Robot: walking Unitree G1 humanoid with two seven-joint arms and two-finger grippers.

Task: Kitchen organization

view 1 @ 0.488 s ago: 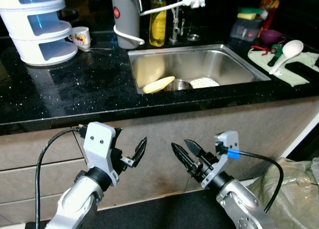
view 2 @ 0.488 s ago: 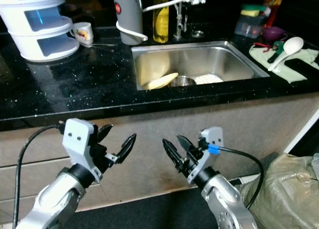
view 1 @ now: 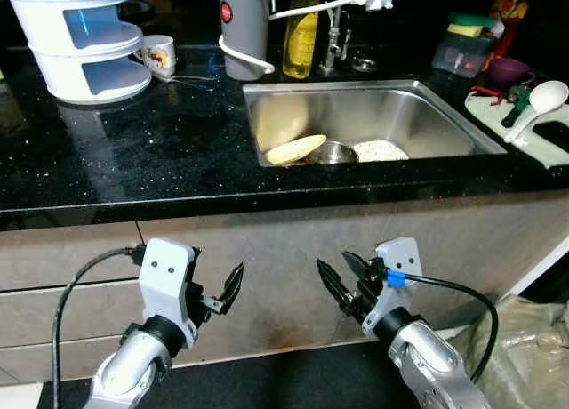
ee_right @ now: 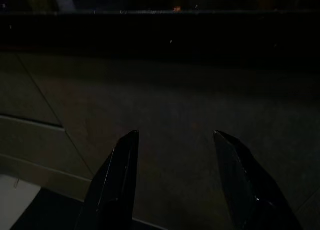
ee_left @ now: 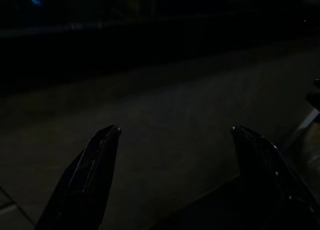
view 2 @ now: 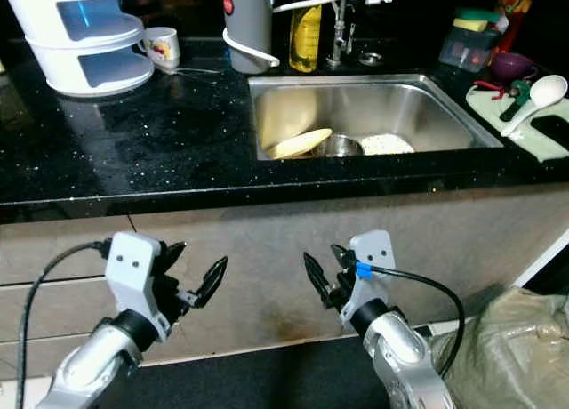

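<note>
Hanging low in front of the cabinet face, the left hand [view 1: 212, 295] and the right hand [view 1: 348, 278] both have their fingers spread apart with nothing between them, well below the table [view 1: 160, 151] edge. The wrist views are dark; the black fingers stand apart against the dim cabinet front.

Beyond the table's black, speckled top lies the steel sink [view 1: 418, 116]. In it a pale oval plate [view 1: 296, 148] leans tilted against the near left wall, beside a small metal bowl [view 1: 332, 152] and a flat round piece [view 1: 380, 149] over the drain. These look like the likely things to put in order. The plate is probably stiff, breakable and perhaps wet and slippery; its raised rim is the best place to take hold, pinching across the edge. The bowl should be light and rigid, gripped by its rim.

Farther back stand a white stacked container [view 1: 84, 40], a mug [view 1: 161, 55], a grey kettle [view 1: 244, 27], a yellow bottle [view 1: 301, 31] and the tap [view 1: 336, 31]. At the far right a white ladle [view 1: 534, 107] rests on a green cloth [view 1: 498, 124].
</note>
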